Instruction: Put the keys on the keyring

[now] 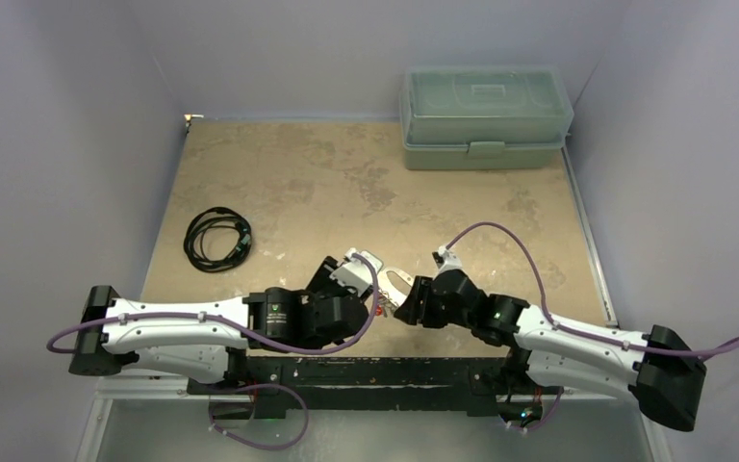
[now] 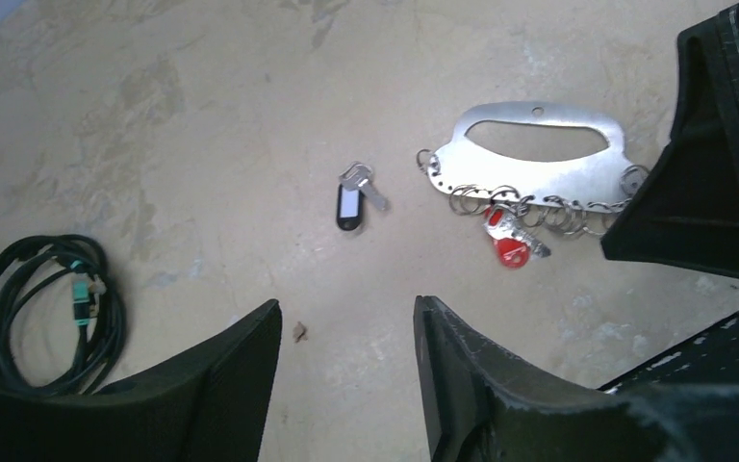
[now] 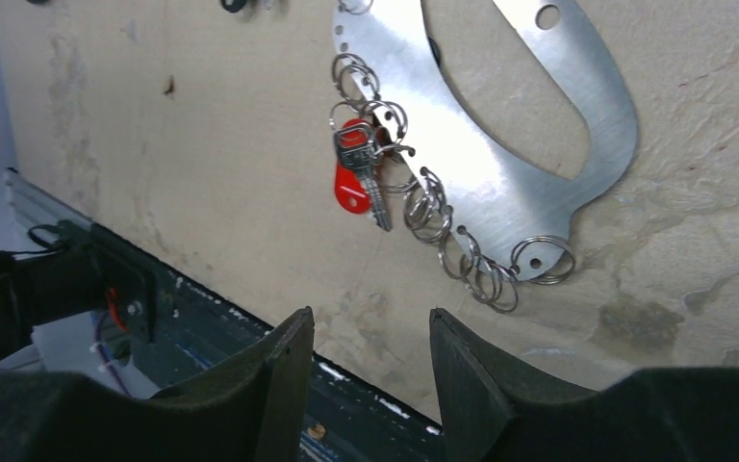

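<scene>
A loose key (image 2: 351, 199) lies beside the keyring (image 2: 539, 180); another key (image 2: 512, 243) seemingly hangs on it.

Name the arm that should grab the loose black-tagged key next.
Left. Its open jaws point straight at the black-tagged key, lying apart from the keyring; the right arm's jaws face the keyring and red key instead.

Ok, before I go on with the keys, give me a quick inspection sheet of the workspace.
Surface: tan tabletop, stained and worn.
Job's things: keyring lies flat; red-tagged silvery key hangs on its small rings; dark-headed key lies loose, apart from the keyring.
Clutter: coiled black cable on the left; lidded green box at the far edge.
Grippers: left pincer open, empty; right pincer open, empty, close by the keyring.
Cables: purple cable loops along each arm.
Surroundings: grey walls on three sides.
</scene>
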Available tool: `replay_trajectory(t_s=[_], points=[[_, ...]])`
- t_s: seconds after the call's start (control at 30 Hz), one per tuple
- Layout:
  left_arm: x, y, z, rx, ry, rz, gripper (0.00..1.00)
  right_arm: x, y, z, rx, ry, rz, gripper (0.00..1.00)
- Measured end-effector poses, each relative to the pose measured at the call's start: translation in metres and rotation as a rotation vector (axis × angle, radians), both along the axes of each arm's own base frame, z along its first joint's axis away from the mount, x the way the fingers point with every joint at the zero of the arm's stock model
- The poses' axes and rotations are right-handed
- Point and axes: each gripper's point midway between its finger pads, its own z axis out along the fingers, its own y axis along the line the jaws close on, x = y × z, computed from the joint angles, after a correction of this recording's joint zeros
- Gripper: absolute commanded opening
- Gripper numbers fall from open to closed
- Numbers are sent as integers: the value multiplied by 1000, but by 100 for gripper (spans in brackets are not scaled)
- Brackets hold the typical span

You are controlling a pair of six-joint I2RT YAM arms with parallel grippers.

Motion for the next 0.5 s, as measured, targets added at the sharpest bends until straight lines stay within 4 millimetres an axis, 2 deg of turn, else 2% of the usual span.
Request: replay_trajectory(t_s=[0.07, 0.13, 0.3, 0.5], points=[[1, 9, 2, 23, -7, 16, 61, -2, -2, -8, -39, 18, 0, 51], [2, 18, 2, 45, -17, 33, 62, -2, -4, -13, -78, 29, -5, 51], [3, 29, 4, 47, -26, 50, 62, 1, -7, -16, -117, 26, -16, 51], [4, 34, -6, 104, -28, 72, 62, 4, -9, -25, -162, 29, -22, 50]])
